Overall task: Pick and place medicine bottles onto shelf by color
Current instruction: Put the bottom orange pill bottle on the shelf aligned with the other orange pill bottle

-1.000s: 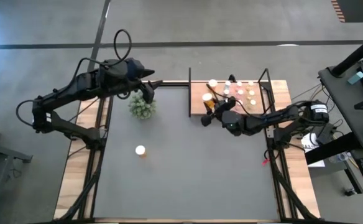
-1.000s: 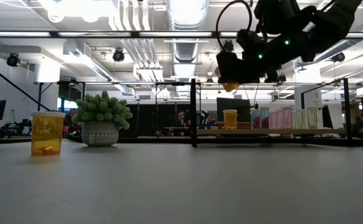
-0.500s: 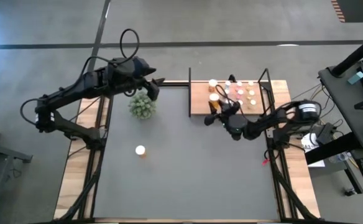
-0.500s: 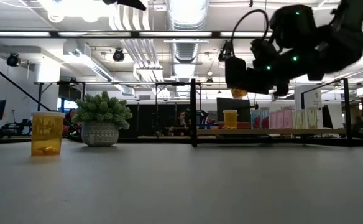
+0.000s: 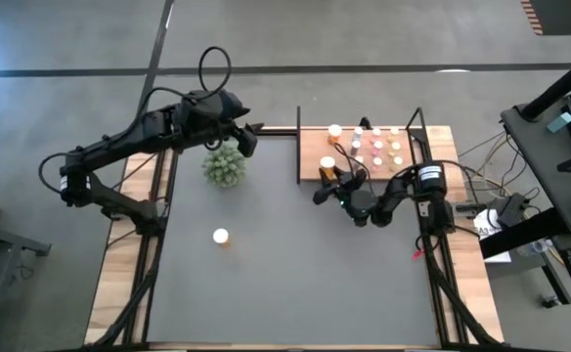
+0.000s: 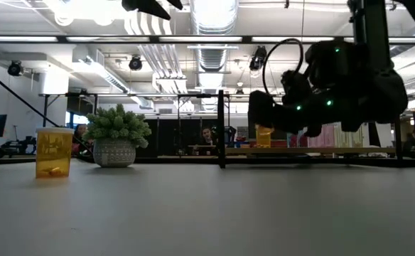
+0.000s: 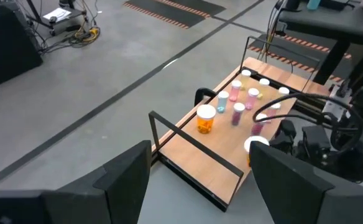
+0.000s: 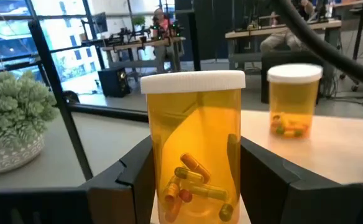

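The dark surface (image 5: 295,264) carries the wooden shelf (image 5: 314,156) at its far right corner, already stocked with an orange bottle (image 5: 335,131) and rows of small pink, yellow-green and blue vials (image 5: 383,145). Near the far left sits a fuzzy green plant (image 5: 224,165), and one more orange bottle (image 5: 221,237) stands alone on the surface, well apart from the shelf.

The left end effector (image 5: 249,136) hangs above the plant with its fingers spread wide and nothing between them. The right end effector (image 5: 330,180) sits at the shelf's near edge, fingers clamped on an orange pill bottle (image 8: 194,146) that stands upright.

The step in hand looks like placing: the held bottle needs setting down on the board beside the other orange one, then the fingers should part and draw back without knocking the nearby vials
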`<move>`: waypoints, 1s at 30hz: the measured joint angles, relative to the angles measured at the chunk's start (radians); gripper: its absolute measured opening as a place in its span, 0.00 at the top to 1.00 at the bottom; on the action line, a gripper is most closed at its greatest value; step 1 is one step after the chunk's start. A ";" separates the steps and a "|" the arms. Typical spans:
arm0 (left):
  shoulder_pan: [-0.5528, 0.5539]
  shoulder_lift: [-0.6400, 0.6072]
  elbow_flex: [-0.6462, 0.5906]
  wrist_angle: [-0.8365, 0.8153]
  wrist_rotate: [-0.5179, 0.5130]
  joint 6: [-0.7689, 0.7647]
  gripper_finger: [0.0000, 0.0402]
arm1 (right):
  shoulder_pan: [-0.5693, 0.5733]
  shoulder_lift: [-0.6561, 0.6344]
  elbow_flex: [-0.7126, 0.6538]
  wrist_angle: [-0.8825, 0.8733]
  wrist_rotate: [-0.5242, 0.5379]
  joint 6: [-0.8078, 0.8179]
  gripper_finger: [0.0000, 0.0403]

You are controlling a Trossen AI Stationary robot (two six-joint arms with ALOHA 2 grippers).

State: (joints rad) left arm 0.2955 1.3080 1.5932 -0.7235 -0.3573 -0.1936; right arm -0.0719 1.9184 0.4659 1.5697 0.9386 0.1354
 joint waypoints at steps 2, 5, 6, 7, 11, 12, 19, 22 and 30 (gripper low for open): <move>0.000 0.005 0.000 0.000 0.000 0.000 0.36 | 0.000 0.028 0.016 0.001 0.000 0.008 0.57; 0.000 0.008 0.000 0.000 0.000 0.000 0.36 | -0.006 0.069 0.041 0.001 0.000 0.013 0.57; 0.000 0.010 0.000 0.000 0.000 0.000 0.36 | -0.010 0.084 0.049 0.001 0.003 0.015 0.57; 0.000 0.011 0.000 0.002 0.000 0.000 0.36 | -0.015 0.098 0.057 0.001 0.003 0.025 0.57; 0.001 0.012 0.000 0.005 0.000 0.000 0.36 | -0.035 0.128 0.071 0.004 0.015 0.075 0.57; 0.002 0.012 0.000 0.006 0.000 0.000 0.36 | -0.038 0.130 0.072 0.005 0.016 0.078 0.57; 0.006 0.012 0.000 0.007 0.000 0.000 0.36 | -0.048 0.128 0.086 -0.001 0.017 0.035 0.57; 0.006 0.012 0.000 0.007 0.000 0.000 0.36 | -0.055 0.128 0.092 -0.001 0.022 0.036 0.57; 0.006 0.012 0.000 0.007 0.000 0.000 0.36 | -0.056 0.128 0.097 -0.017 0.035 0.030 0.57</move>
State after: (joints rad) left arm 0.3019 1.3205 1.5929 -0.7168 -0.3569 -0.1938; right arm -0.1276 2.0460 0.5632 1.5525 0.9739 0.1657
